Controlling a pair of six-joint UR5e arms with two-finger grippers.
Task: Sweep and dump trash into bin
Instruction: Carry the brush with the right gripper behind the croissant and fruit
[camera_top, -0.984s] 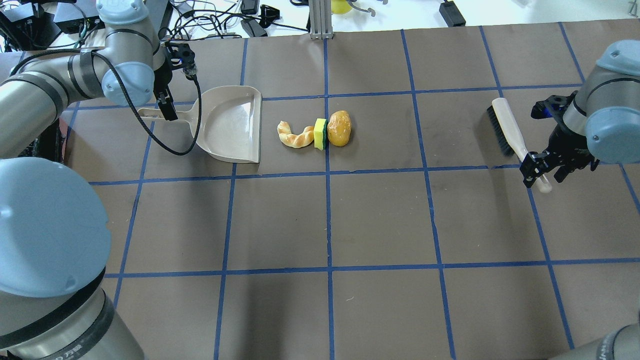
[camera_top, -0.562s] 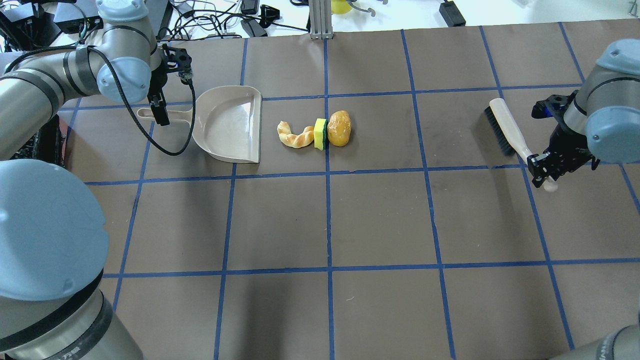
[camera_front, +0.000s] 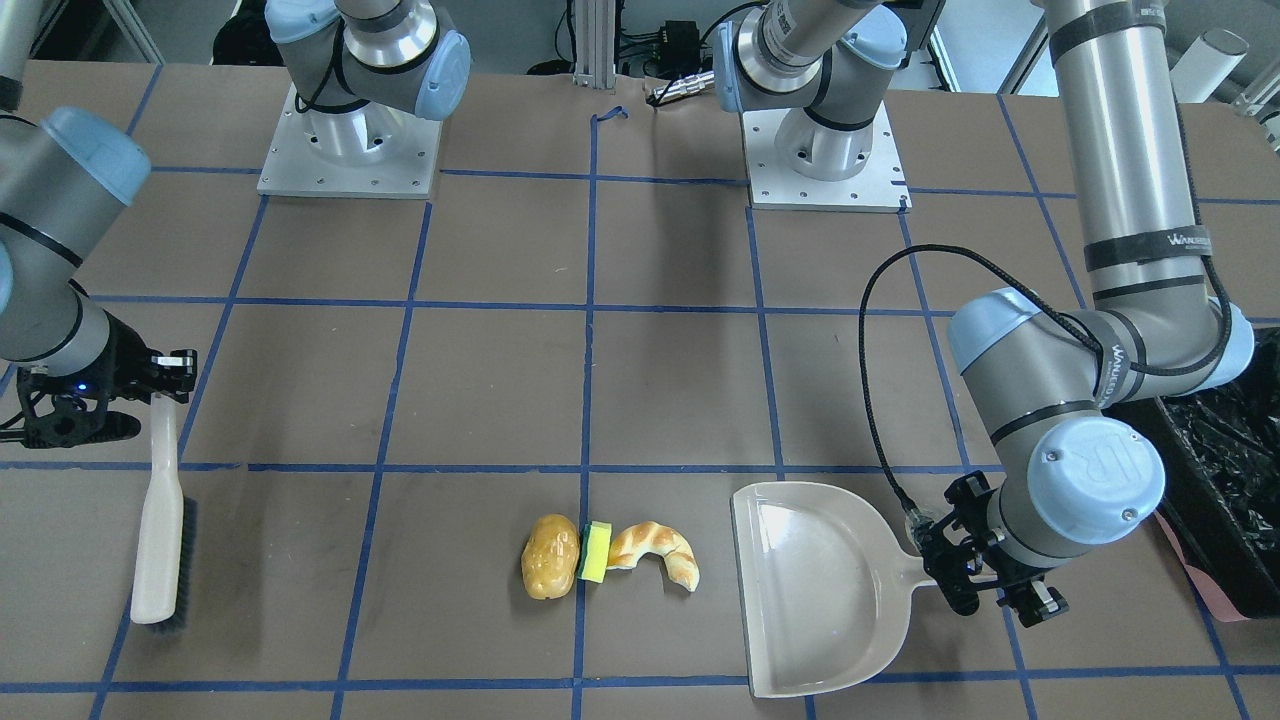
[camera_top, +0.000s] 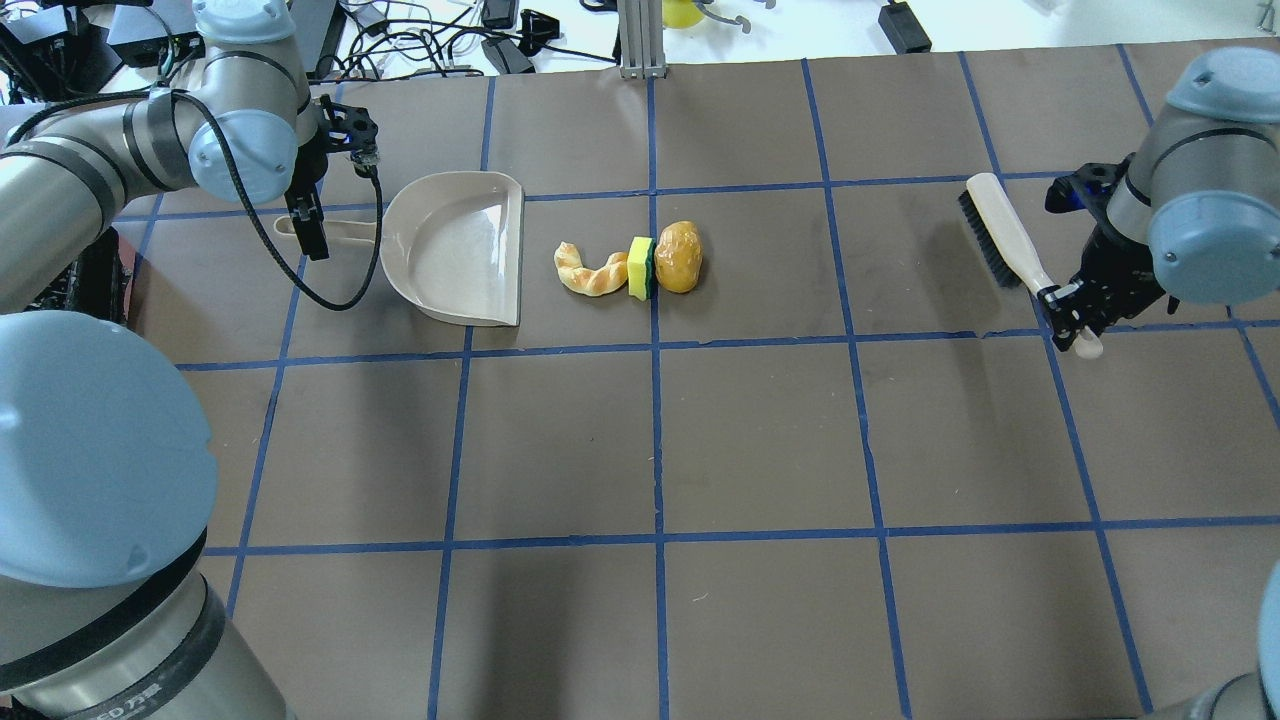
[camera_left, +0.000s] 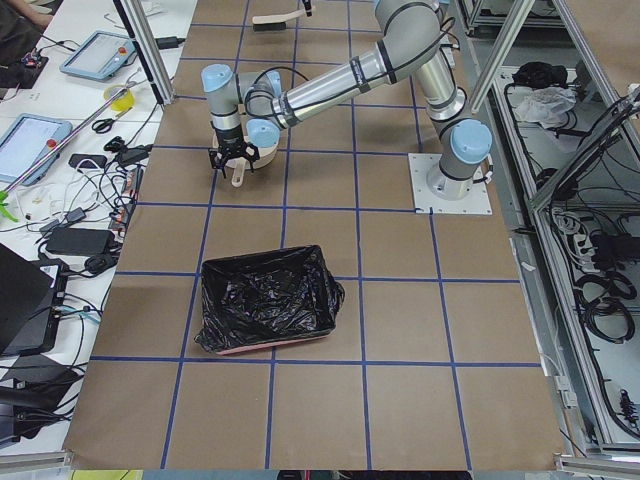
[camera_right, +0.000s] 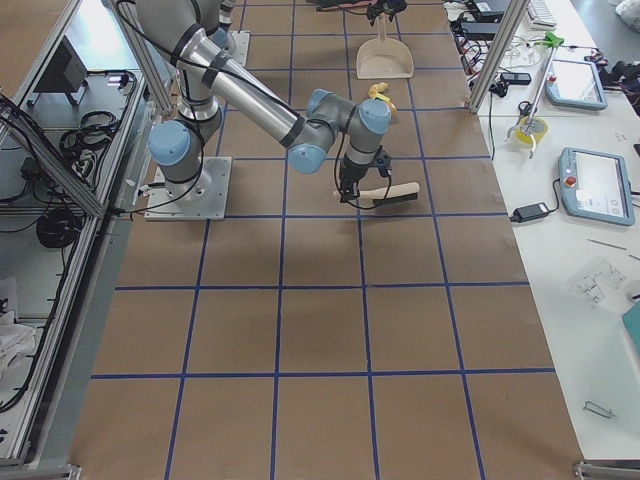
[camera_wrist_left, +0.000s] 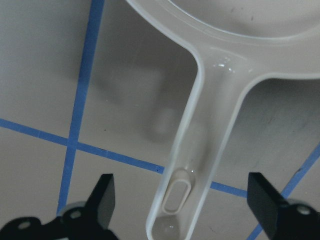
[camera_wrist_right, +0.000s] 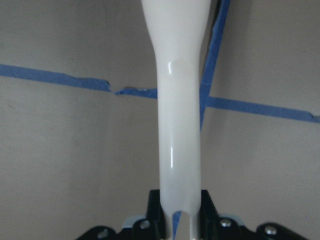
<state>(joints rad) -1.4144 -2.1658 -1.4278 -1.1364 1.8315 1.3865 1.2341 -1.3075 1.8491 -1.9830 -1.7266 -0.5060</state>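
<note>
trash in row mid-table, pieces touching: croissant (camera_top: 590, 272), sponge (camera_top: 640, 268), potato (camera_top: 679, 257). croissant end near dustpan (camera_top: 455, 250) mouth. bin (camera_left: 290, 335) well apart, at table's left end.
right gripper (camera_wrist_right: 180, 210) pinching brush (camera_top: 1000, 240) at handle tail. left gripper (camera_wrist_left: 182, 200) fingers spread either side of dustpan handle, not clamped.
judgement: trash looks light; potato likely rolls, sponge soft and may drag. sweep low, slow. handles glossy hard plastic, slip risk; take dustpan mid-handle, square on.
</note>
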